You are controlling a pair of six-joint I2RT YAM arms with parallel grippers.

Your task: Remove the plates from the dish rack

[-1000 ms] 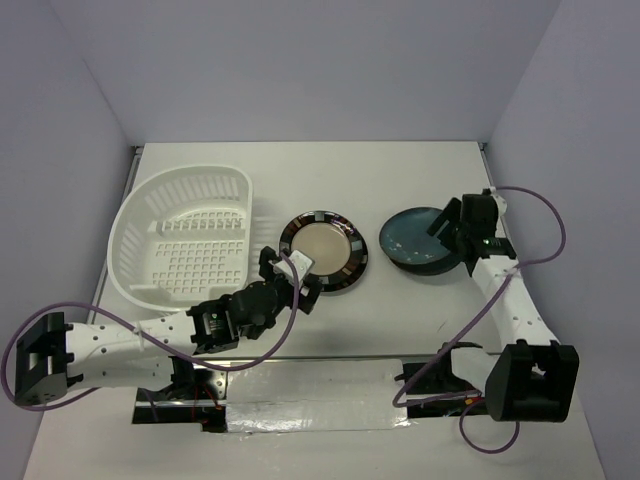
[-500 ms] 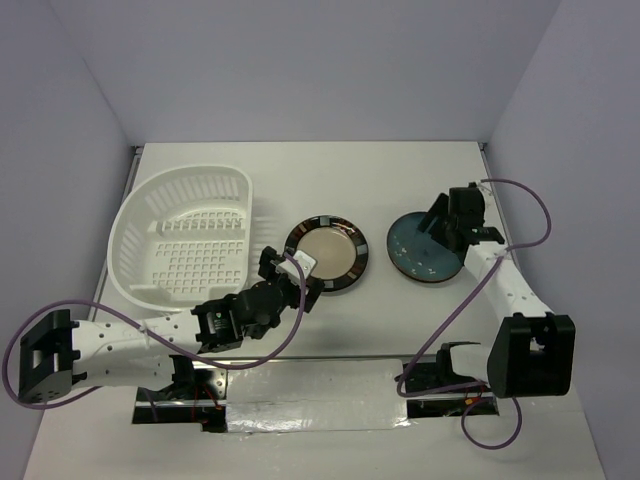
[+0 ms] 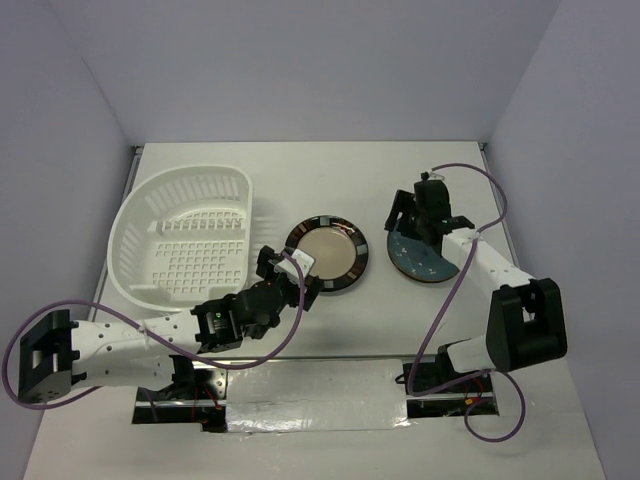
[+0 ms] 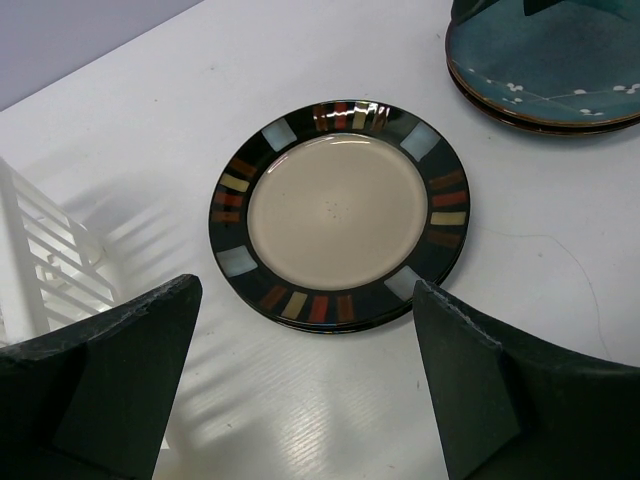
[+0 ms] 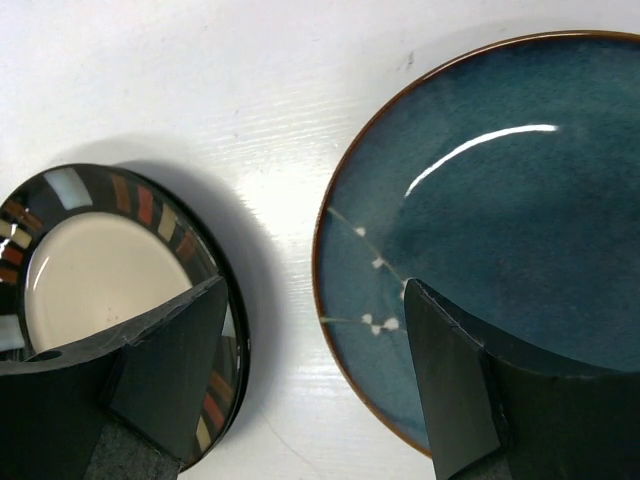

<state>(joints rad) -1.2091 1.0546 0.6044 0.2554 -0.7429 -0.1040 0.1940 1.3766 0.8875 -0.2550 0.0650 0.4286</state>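
Rim grips would suit such stiff, slick, breakable glazed ware. Jaws apart and empty, the left tool (image 4: pixel 305 285) sits just short of the beige plate (image 4: pixel 338 205), flat on the worktop (image 3: pixel 320 170) beside the dish rack (image 3: pixel 150 200). Beyond, the right tool (image 5: pixel 315 290) hangs parted over the rim of the teal plate (image 5: pixel 500 230) lying alongside.

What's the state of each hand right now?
Left hand: open, empty, by the black-rimmed plate.
Right hand: open, empty, over the edge of the teal plate.
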